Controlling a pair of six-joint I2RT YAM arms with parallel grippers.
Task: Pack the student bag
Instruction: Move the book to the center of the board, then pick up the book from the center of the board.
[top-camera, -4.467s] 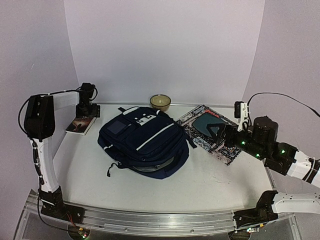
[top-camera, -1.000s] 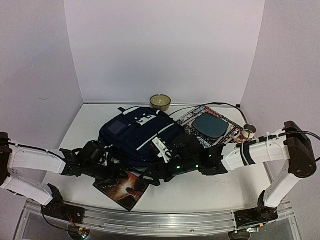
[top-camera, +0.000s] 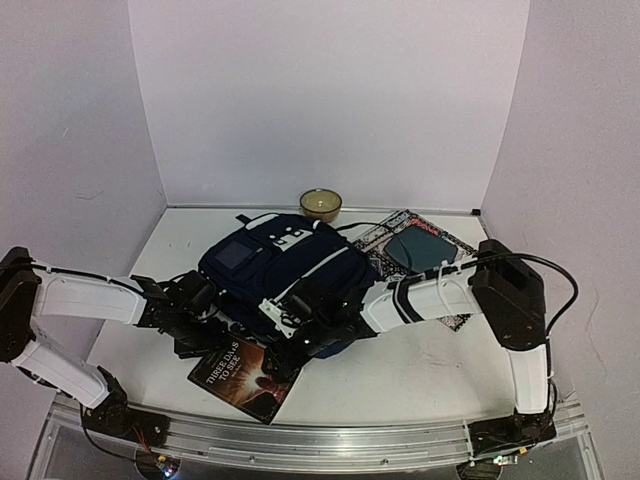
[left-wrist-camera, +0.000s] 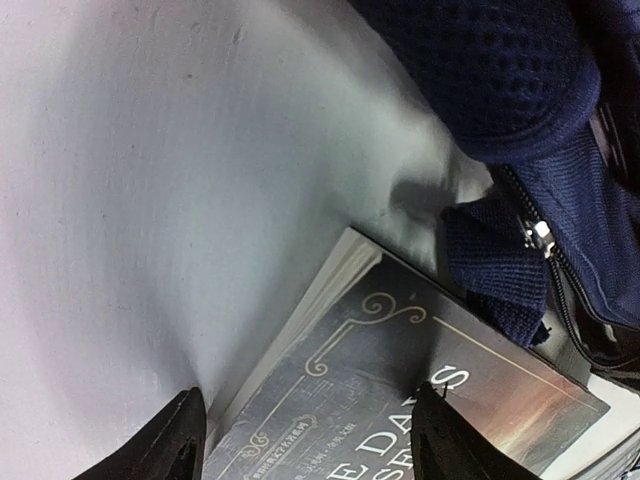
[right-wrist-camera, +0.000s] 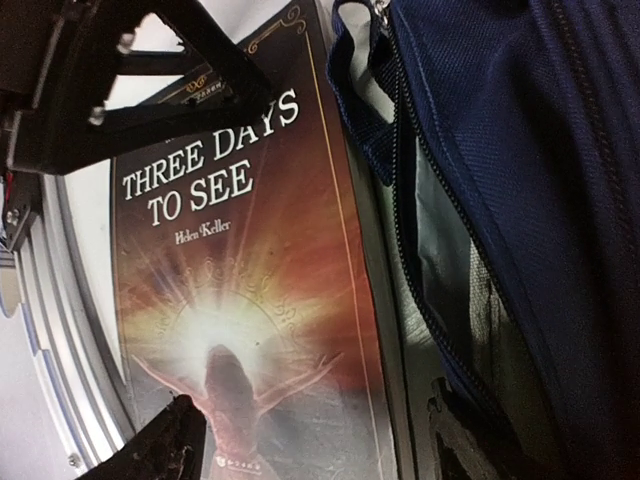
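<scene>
- At the middle of the table (top-camera: 430, 370) the bag (top-camera: 285, 270) is laid flat, its unzipped mouth turned to the near edge.
- Just near of it the book (top-camera: 245, 372) is laid, one long edge along that mouth.
- The left gripper (left-wrist-camera: 305, 425) is spread wide over the book's far left corner; contact cannot be told.
- The right gripper (right-wrist-camera: 310, 435) is held agape at the mouth.

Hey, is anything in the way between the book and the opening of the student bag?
Nothing solid: the book lies beside the student bag's unzipped mouth; only its navy strap loop hangs there.
</scene>
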